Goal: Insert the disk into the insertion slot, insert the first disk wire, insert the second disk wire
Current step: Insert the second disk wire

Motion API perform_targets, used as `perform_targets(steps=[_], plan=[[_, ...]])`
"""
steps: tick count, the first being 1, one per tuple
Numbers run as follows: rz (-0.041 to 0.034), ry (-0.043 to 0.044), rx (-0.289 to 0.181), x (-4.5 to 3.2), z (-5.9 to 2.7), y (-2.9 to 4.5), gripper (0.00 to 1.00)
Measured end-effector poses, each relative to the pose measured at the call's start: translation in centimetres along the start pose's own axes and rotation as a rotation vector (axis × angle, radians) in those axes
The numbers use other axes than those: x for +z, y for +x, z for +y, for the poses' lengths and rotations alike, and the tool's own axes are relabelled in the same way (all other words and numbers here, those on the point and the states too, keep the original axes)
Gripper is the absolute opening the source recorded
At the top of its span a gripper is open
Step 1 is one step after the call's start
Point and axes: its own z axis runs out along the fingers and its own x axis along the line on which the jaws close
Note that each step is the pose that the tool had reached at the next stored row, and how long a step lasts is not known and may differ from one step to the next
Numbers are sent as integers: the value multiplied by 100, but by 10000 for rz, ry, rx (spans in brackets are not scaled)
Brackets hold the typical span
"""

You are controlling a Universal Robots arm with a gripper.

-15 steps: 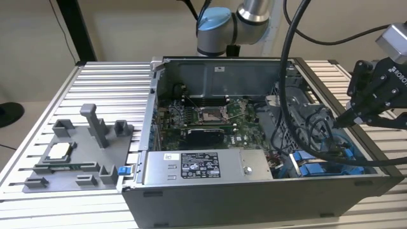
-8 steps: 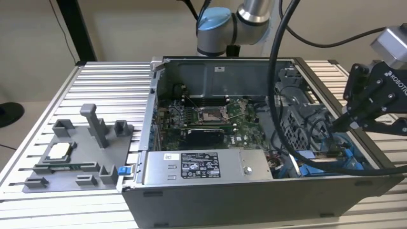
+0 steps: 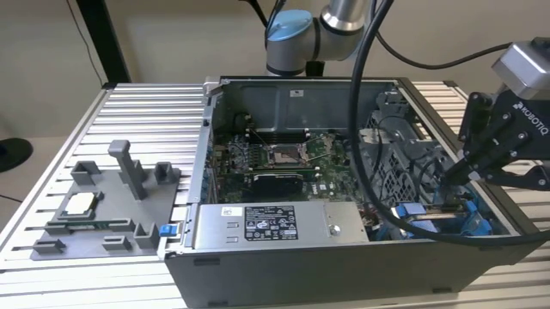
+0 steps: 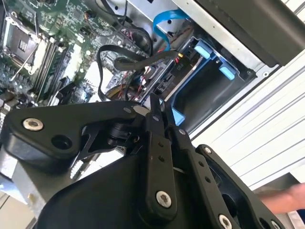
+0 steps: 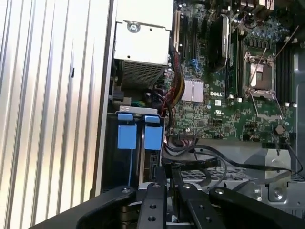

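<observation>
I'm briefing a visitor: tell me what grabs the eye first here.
The open computer case on the slatted table, its green motherboard bared, dominates the exterior view. The black gripper dips into the case's corner at that view's right, beside bright blue drive rails.

The black two-fingered gripper (image 3: 453,175) hangs tilted from the silver-and-blue jointed arm (image 3: 303,32), its slim fingers (image 4: 155,125) pressed close together, tips nearly touching in both wrist views.

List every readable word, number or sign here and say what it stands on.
Power-supply box label: print too small to read.
Motherboard: white brand mark, not quoted; other markings too small.
End effector: white brand lettering on its body, not quoted.
No other text legible.
</observation>
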Motion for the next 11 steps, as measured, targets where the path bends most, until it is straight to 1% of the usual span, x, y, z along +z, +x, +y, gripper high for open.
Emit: perform_targets(steps=[3,4,5,6,7,11], plan=[[129,-5,20,23,7,5,0],[159,-2,23,32,8,6,0],[181,20,24,43,9,9,0],[196,64,20,54,9,11,0],[210,128,10,61,7,12,0],[261,428,-31,97,14,18,0]])
